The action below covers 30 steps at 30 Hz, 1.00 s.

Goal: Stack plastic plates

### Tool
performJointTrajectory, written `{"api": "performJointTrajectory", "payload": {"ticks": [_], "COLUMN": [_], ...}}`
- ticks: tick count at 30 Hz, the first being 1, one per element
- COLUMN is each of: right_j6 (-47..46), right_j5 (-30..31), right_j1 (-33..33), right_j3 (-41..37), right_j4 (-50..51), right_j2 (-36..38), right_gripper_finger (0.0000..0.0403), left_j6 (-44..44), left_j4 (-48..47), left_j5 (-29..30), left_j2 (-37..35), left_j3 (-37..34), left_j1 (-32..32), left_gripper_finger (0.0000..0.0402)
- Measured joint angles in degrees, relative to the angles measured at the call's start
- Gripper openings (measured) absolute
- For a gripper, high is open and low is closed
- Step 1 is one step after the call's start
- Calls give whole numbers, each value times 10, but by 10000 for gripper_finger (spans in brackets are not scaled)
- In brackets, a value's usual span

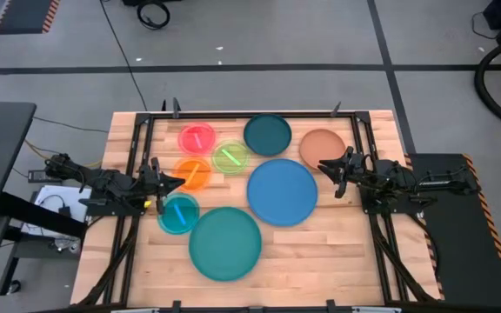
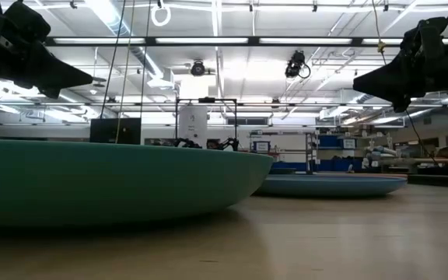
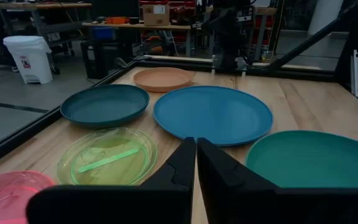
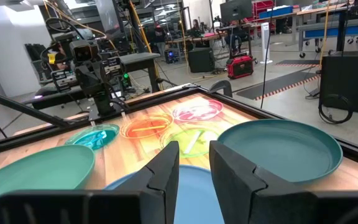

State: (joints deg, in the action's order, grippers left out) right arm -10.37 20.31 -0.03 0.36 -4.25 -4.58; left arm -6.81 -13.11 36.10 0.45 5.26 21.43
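Where workshop benches recede, plates (image 1: 282,192) dot the wooden table (image 1: 337,252).

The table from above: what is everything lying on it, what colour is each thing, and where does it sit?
large blue plate: one, blue, middle of the table
large teal plate: one, teal, near edge, just left of the blue one
dark teal plate: one, medium, far edge, centre
brownish-orange plate: one, medium, far right
pink-red plate: one, small, see-through, far left
green plate: one, small, see-through, beside the pink-red one
orange plate: one, small, see-through, left side
cyan plate: one, small, see-through, left, by the teal plate
table: one, pale wood, black frame
left gripper: shut, over the small plates on the left, holding nothing
right gripper: open, at the brownish-orange plate's near edge, holding nothing
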Motion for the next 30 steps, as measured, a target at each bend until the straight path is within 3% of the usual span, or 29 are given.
{"api": "performJointTrajectory", "payload": {"ticks": [19, 23, 25, 27, 30], "right_j6": [0, 0, 0, 1, 10], "right_j5": [0, 0, 0, 0, 10], "right_j1": [0, 0, 0, 0, 0], "right_j3": [0, 0, 0, 0, 0], "right_j4": [0, 0, 0, -1, -14], "right_j2": [0, 0, 0, 0, 0], "right_gripper_finger": [100, 100, 100, 100, 100], "left_j6": [7, 188, 237, 235, 152], "left_j4": [0, 47, 82, 103, 133], "left_j5": [0, 4, 4, 4, 4], "left_j2": [0, 0, 0, 0, 0], "left_j3": [0, -4, -3, -3, -3], "left_j1": [0, -4, -4, -4, -4], "left_gripper_finger": [25, 25, 25, 25, 25]}}
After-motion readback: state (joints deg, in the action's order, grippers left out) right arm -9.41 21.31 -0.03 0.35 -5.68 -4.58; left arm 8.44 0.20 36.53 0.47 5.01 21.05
